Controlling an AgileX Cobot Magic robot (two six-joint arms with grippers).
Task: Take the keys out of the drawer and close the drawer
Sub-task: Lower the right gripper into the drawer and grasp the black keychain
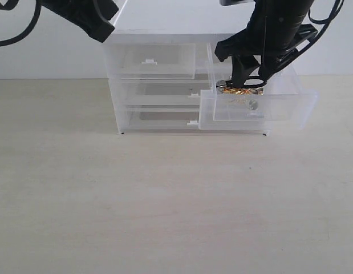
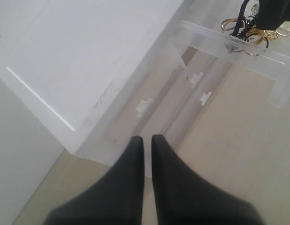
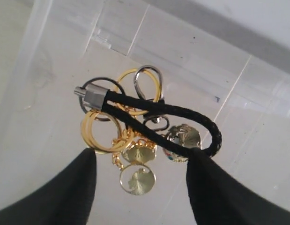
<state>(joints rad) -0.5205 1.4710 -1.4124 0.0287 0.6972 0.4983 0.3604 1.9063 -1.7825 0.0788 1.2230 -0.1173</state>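
Observation:
The drawer [image 1: 262,108], clear plastic and on the right of the top pair, is pulled out toward the front. The keys [image 3: 140,126] lie inside it: gold rings, round charms and a black braided cord loop. My right gripper [image 3: 141,157] is open and reaches down into the drawer, one finger on each side of the bunch. One fingertip [image 3: 198,161] touches the cord loop. From the exterior view the keys [image 1: 240,88] show just below the right gripper [image 1: 244,80]. My left gripper [image 2: 147,139] is shut and empty, held above the unit's left side [image 1: 105,31].
The clear drawer unit [image 1: 116,103] stands at the back of a pale wooden table [image 1: 165,200]. Its left half-width drawer [image 1: 150,60] and the two full-width drawers [image 1: 159,91] below are pushed in. A white wall lies behind.

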